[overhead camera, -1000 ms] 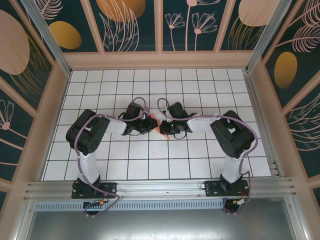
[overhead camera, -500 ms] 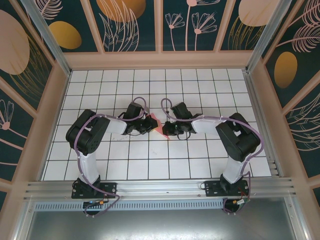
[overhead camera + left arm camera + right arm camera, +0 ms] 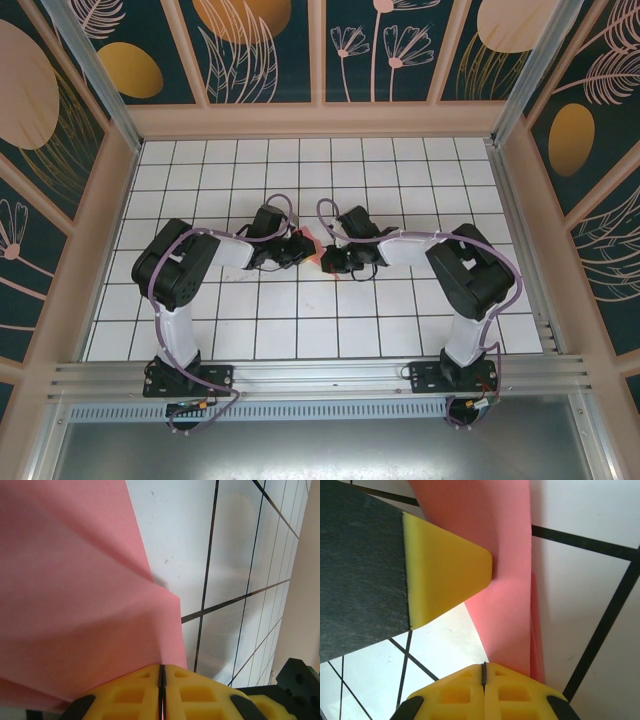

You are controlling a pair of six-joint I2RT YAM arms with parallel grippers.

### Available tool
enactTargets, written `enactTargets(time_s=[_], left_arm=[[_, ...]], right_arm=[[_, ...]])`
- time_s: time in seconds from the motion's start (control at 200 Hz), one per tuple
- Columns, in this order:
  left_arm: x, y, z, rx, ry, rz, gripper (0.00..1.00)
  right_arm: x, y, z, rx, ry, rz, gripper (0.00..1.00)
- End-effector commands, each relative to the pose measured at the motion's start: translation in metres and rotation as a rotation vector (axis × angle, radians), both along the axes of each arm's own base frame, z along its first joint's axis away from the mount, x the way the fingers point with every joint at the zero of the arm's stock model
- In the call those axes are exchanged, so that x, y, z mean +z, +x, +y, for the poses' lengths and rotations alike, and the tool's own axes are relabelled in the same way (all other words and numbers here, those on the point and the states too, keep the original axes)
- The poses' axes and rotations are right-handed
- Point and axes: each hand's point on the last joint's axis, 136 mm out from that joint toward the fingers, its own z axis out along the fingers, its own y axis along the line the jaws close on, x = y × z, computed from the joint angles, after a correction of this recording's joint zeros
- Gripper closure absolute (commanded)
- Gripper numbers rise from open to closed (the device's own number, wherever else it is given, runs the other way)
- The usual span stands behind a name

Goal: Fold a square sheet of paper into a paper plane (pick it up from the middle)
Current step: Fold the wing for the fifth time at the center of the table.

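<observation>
Left hand (image 3: 301,250) sits low over the middle of the white tiled bench (image 3: 400,170), its tip turned toward the right hand (image 3: 328,263). The two nearly meet, with the pink paper (image 3: 314,247) between them as a small folded shape. Both arms reach in from their bases at the near rail, elbows bent outward, with purple cables looping along them.

On the left wrist camera, the left hand's yellow pads (image 3: 200,690) are pressed together on the paper, and a sliver of pink shows in the seam between them. From that grip the paper fans up and to the left. A soft crease runs across it, and one corner juts out over the bench's dark grid lines.

On the right wrist camera, the right hand's yellow pads (image 3: 515,690) are also squeezed together, with no gap between them. A band of the pink paper runs from the top of that view down to these pads, meeting them mostly on the right-hand pad. I cannot tell whether the paper is actually nipped there. A second thin pink edge shows along the band's right side. The left hand's yellow finger (image 3: 445,575), wedge-shaped on a black body, comes in from the left, and its tip lies over the band.

Painted panels – pale leaves and flowers on dark teal – wall in the bench.
</observation>
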Motion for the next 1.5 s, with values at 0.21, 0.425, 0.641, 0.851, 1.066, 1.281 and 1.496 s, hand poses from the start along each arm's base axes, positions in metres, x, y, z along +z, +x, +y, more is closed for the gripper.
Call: enactTargets(time_s=[0.21, 0.425, 0.641, 0.851, 1.066, 1.281, 1.496], left_arm=[[-0.071, -0.002, 0.046, 0.111, 0.286, 0.062, 0.87], [-0.073, -0.002, 0.047, 0.111, 0.298, 0.064, 0.87], [-0.073, -0.001, 0.047, 0.11, 0.301, 0.064, 0.87], [-0.073, -0.001, 0.047, 0.108, 0.302, 0.065, 0.87], [-0.074, -0.001, 0.048, 0.107, 0.308, 0.065, 0.87], [-0.076, -0.001, 0.049, 0.107, 0.316, 0.066, 0.87], [-0.077, -0.002, 0.049, 0.104, 0.323, 0.066, 0.87]], right_arm=[[-0.028, -0.008, -0.03, -0.024, -0.133, 0.054, 1.0], [-0.016, -0.005, -0.025, -0.015, -0.092, 0.033, 1.0], [0.015, -0.013, -0.016, 0.026, 0.007, 0.002, 1.0], [0.0, -0.02, -0.023, 0.016, -0.029, 0.036, 1.0], [-0.018, -0.016, -0.034, -0.021, -0.091, 0.056, 1.0], [-0.025, -0.015, -0.042, -0.043, -0.093, 0.075, 1.0], [-0.012, -0.013, -0.038, -0.039, -0.04, 0.061, 1.0]])
